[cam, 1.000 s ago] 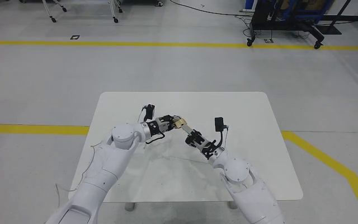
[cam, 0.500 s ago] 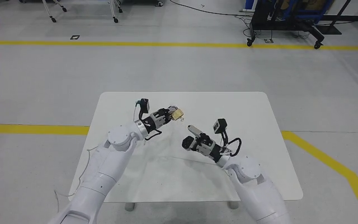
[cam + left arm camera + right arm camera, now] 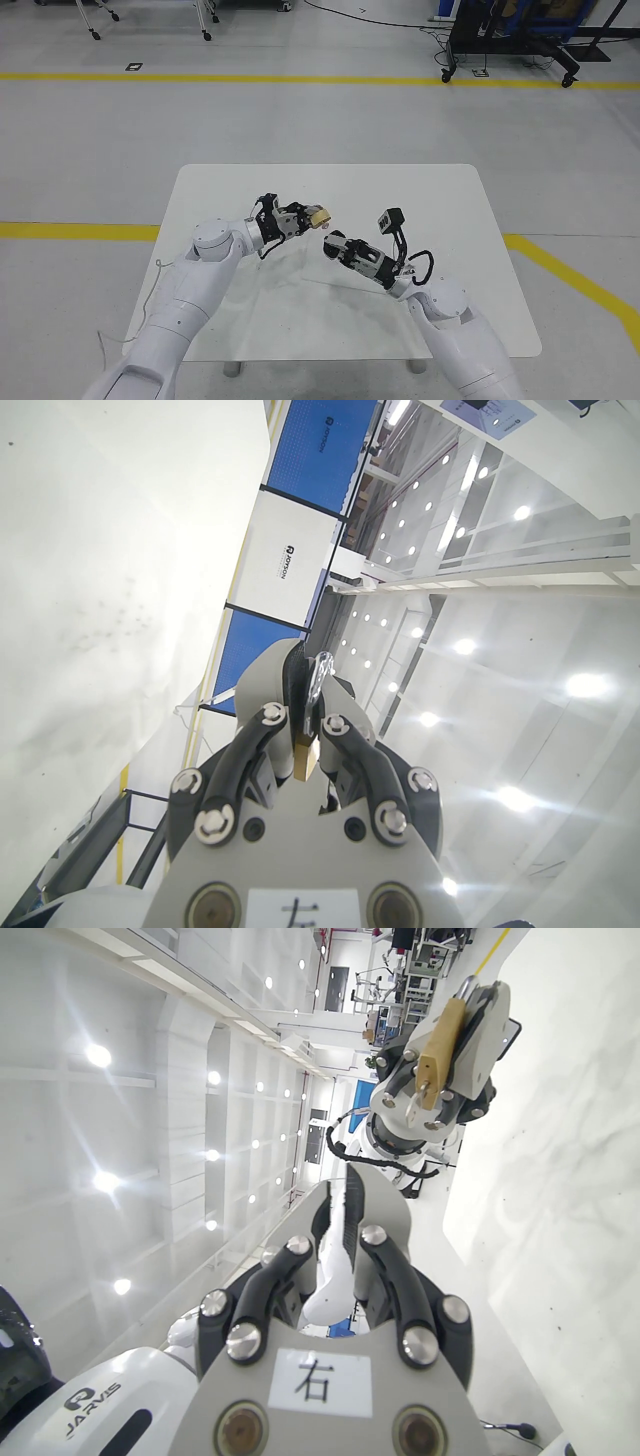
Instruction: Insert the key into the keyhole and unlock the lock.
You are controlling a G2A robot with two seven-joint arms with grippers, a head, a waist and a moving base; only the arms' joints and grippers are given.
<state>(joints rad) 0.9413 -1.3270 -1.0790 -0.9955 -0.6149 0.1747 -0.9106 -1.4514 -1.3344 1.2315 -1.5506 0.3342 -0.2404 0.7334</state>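
A brass padlock (image 3: 319, 215) hangs above the middle of the white table (image 3: 430, 200), with my left gripper (image 3: 306, 216) shut on its body. In the left wrist view the brass body (image 3: 306, 756) sits between the fingers and the silver shackle (image 3: 319, 680) sticks out past them. The right wrist view shows the padlock (image 3: 442, 1050) with a silver key (image 3: 414, 1109) standing in its keyhole. My right gripper (image 3: 332, 243) hovers a short way from the key end, not touching it. Its fingers (image 3: 356, 1193) stand slightly apart with nothing between them.
The table top around both arms is bare. Black camera mounts stand up from the wrists (image 3: 388, 221). Beyond the table lies grey floor with yellow lines (image 3: 300, 78).
One second ago my right gripper was at the padlock's key end. It drew back without the key, then came a little closer again. The left gripper lifted the padlock slightly and brought it back down.
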